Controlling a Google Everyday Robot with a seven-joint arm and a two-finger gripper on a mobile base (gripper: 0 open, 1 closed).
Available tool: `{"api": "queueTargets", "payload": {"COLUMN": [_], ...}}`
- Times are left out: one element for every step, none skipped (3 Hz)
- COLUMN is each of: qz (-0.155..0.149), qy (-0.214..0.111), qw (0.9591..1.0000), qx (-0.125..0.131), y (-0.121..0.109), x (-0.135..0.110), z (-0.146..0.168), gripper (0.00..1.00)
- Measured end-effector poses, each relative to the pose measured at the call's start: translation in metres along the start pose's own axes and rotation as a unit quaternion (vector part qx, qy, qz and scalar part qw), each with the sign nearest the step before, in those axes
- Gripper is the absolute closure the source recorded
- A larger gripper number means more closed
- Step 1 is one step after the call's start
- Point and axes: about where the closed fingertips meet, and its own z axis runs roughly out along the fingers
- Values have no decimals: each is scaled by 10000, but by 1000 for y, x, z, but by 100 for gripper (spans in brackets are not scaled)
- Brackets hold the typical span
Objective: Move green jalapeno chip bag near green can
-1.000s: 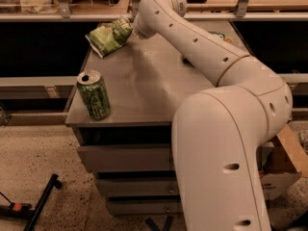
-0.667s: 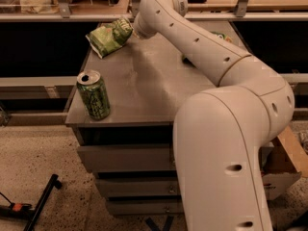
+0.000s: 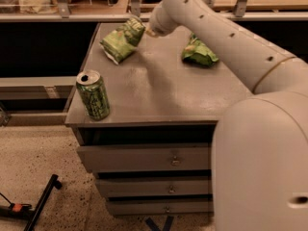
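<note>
Green jalapeno chip bag (image 3: 121, 43) looks mid-pickup, the gripper (image 3: 144, 31) at its upper end, hold I cannot tell; next, bring it forward beside the green can (image 3: 93, 95).

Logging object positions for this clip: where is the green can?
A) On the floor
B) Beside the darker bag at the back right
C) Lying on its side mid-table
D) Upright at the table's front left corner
D: the green can stands upright at the front left corner of the table, apart from the light-green chip bag at the back left, where the gripper is at the bag's right end.
</note>
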Motion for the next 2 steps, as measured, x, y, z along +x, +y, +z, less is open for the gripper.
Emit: {"api": "queueTargets", "payload": {"qz": [92,120], "qy": [-61,-229], "qw": [9998,9987], "qx": [-189,-429], "y": [3,9], "x": [16,19], "z": [-45,-83], "gripper": [100,100]}}
